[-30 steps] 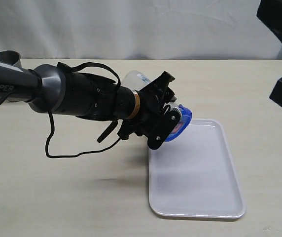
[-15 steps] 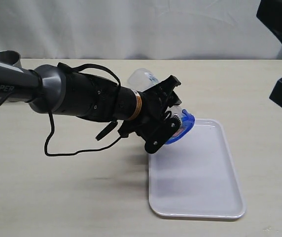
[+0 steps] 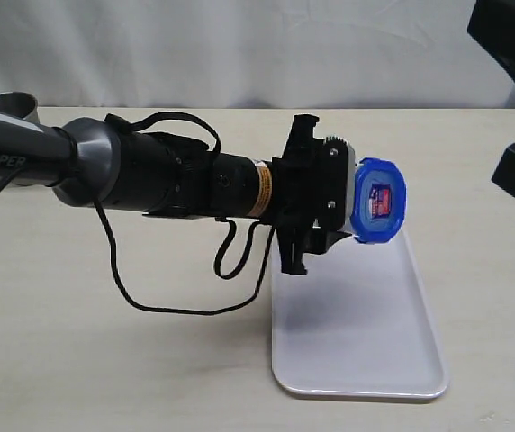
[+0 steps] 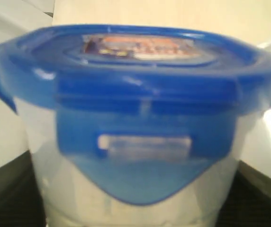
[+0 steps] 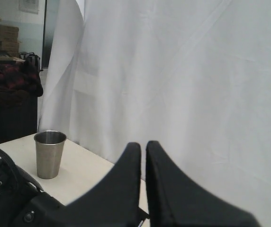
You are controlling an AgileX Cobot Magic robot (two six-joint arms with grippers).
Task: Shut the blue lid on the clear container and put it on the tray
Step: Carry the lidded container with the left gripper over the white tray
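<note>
Holding lidded container sideways above the tray

Left gripper (image 3: 334, 198) is clamped on the clear container (image 4: 55, 179) and carries it lying horizontal. The blue lid (image 3: 379, 200) is on the rim, its sticker side turned right and toward the camera. The load hangs in the air above the far end of the tray (image 3: 356, 333), not touching it.

Exterior view: the container body is almost fully hidden behind the claw, so only the lid reads clearly. The steel cup (image 3: 10, 103) sits at the far left edge of the table, well apart from the tray.

Left wrist view fills the gap: the lid is seated square on the rim and the flap (image 4: 145, 142) facing the camera is folded down against the clear wall. The other flaps can't be judged. Dark fingers (image 4: 12, 194) flank the body on both sides.

Right wrist view: right gripper (image 5: 143, 161) has its jaws pressed together with nothing between them, raised well above the table on the right. The white curtain is behind it. This view shows the cup upright.
</note>
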